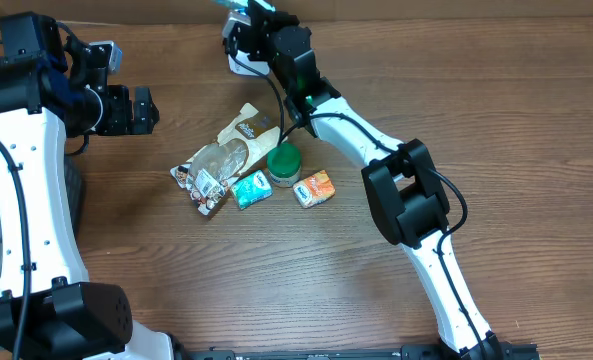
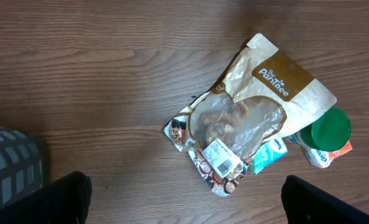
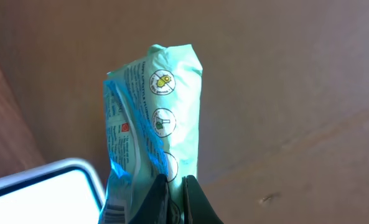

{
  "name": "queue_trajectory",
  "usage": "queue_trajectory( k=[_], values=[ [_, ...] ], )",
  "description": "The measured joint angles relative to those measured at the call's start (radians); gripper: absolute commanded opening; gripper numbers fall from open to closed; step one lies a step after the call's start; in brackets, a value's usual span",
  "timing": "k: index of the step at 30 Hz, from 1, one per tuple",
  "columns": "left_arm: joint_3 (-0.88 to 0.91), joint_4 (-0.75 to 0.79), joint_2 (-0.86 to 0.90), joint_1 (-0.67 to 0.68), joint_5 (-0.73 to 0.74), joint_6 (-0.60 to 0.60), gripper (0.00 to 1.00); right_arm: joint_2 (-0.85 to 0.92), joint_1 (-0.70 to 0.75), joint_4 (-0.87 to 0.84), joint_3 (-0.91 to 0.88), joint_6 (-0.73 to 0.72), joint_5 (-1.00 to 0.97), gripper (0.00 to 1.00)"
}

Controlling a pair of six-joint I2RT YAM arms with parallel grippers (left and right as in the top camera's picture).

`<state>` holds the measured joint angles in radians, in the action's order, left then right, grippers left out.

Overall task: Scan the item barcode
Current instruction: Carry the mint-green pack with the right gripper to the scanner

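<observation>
My right gripper (image 3: 175, 194) is shut on a pale teal packet (image 3: 162, 106), pinching its lower edge, and the packet stands upright above the fingers. A strip of barcode shows at its bottom left corner. Beside it, low on the left, is a white rounded device (image 3: 44, 186) with a bright face. In the overhead view the right gripper (image 1: 259, 20) holds the teal packet (image 1: 244, 9) at the table's far edge, just above the white device (image 1: 238, 63). My left gripper (image 1: 142, 110) hovers open at the left with nothing between its fingers (image 2: 66, 200).
A group of items lies mid-table: a brown PanTree pouch (image 1: 238, 140) (image 2: 259, 106), a green-lidded jar (image 1: 284, 163) (image 2: 331, 127), a small teal pack (image 1: 251, 189) and an orange pack (image 1: 314, 188). A grey object (image 2: 10, 171) sits at the left table edge.
</observation>
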<state>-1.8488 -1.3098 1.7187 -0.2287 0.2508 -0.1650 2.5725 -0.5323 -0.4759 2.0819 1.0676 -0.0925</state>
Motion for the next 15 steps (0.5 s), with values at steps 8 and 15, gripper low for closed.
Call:
queue_trajectory(
  k=[8, 15],
  values=[
    [0.0, 0.0, 0.0, 0.0, 0.0, 0.0, 1.0, 0.025, 0.003, -0.01, 0.0, 0.036, 0.059, 0.04],
    [0.0, 0.0, 0.0, 0.0, 0.0, 0.0, 1.0, 0.03, 0.009, -0.111, 0.0, 0.018, 0.067, 0.04]
  ],
)
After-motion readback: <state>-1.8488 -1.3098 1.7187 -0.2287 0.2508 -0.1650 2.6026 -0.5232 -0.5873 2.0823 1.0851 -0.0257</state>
